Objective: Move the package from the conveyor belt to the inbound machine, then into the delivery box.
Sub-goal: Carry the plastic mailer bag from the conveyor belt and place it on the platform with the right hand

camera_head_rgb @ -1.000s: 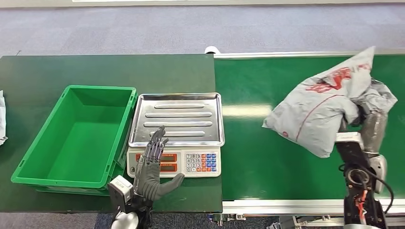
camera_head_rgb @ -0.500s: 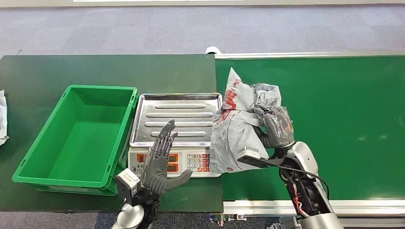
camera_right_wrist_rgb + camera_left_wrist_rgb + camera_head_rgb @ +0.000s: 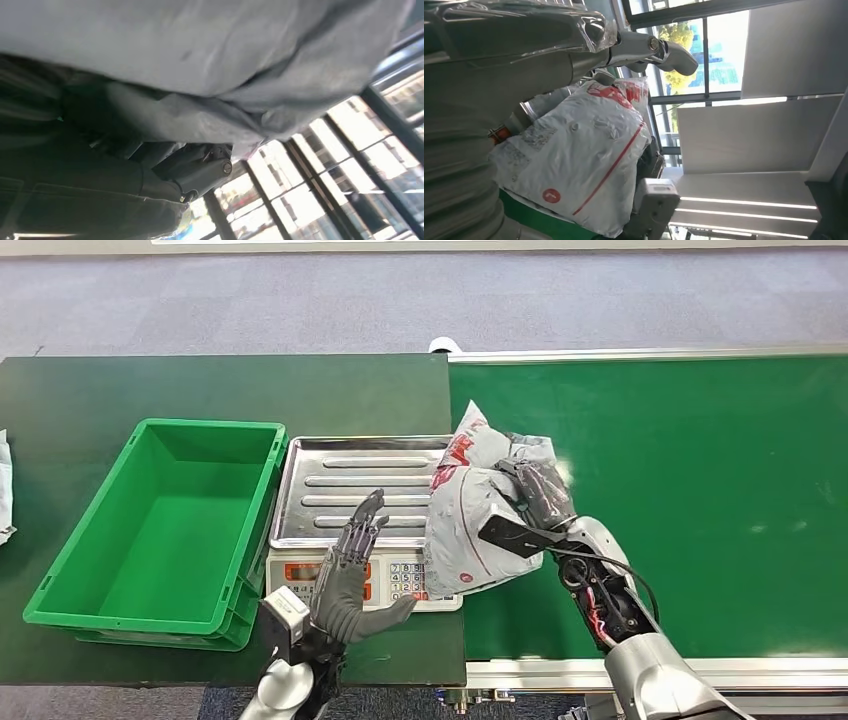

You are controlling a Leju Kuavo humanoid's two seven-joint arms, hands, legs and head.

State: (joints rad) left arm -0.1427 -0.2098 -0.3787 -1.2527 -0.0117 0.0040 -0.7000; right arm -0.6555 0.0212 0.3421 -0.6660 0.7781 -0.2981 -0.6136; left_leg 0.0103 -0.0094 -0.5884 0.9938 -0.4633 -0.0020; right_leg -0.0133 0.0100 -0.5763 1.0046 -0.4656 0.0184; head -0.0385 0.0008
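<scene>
A grey plastic package [image 3: 470, 510] with red print hangs in my right hand [image 3: 535, 492], which grips it from the conveyor side. The package overlaps the right edge of the scale's steel tray [image 3: 340, 490] and covers part of the keypad. The left wrist view shows the package [image 3: 579, 150] from the side, and the right wrist view shows its grey underside [image 3: 210, 55] close up. My left hand [image 3: 350, 575] stands upright in front of the scale [image 3: 350, 585], fingers spread, palm toward the package, holding nothing. The green delivery box [image 3: 85, 585] sits left of the scale.
The green conveyor belt [image 3: 700, 470] stretches to the right, with a metal rail along its near edge. A dark green table [image 3: 150, 385] carries the box and the scale. A white object [image 3: 5, 490] pokes in at the far left edge.
My right hand has carried the package leftward from the conveyor's right side to the edge of the scale tray. My left hand has risen and shifted slightly right.
</scene>
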